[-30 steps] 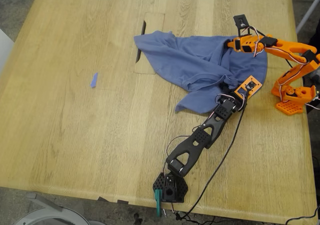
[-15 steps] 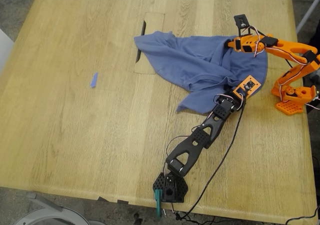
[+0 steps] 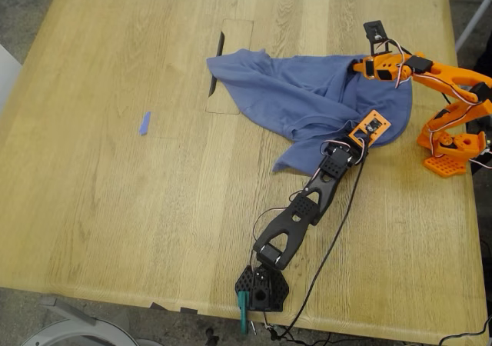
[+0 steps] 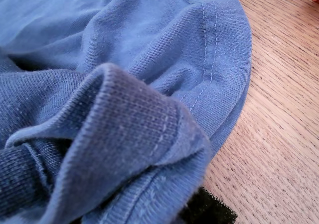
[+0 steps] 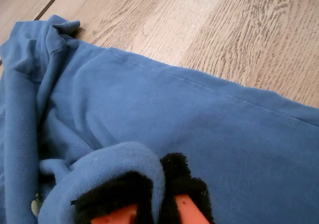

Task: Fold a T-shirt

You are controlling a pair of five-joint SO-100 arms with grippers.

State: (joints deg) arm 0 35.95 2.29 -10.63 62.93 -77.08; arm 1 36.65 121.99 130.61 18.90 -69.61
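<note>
So here's what you've got: the T-shirt point(image 3: 307, 100) is lying bunched up on the wooden table point(image 3: 115, 169), over toward the exterior view's right, with one edge reaching the rectangular cutout point(image 3: 227, 69) in the tabletop and the rest rumpled between the two arms. The orange arm is your second one; my second gripper point(image 3: 360, 68) sits at the far edge of the cloth, and in its wrist view you can see a rolled fold of blue fabric point(image 5: 114, 174) wrapped over one black padded fingertip point(image 5: 182, 186), so it's pinching the shirt there. The black arm reaches in from the near edge of the table, and my first gripper point(image 3: 355, 134) is buried in the hem point(image 4: 209, 74) on the shirt's near side. Its wrist view is almost all fabric, a thick fold point(image 4: 129, 149) right up at the lens with just a scrap of black pad point(image 4: 209, 214) poking out under it, so you honestly can't tell whether those fingers are spread or clamped. A small purple strip point(image 3: 144, 123) lies well apart on the exterior view's left.
</note>
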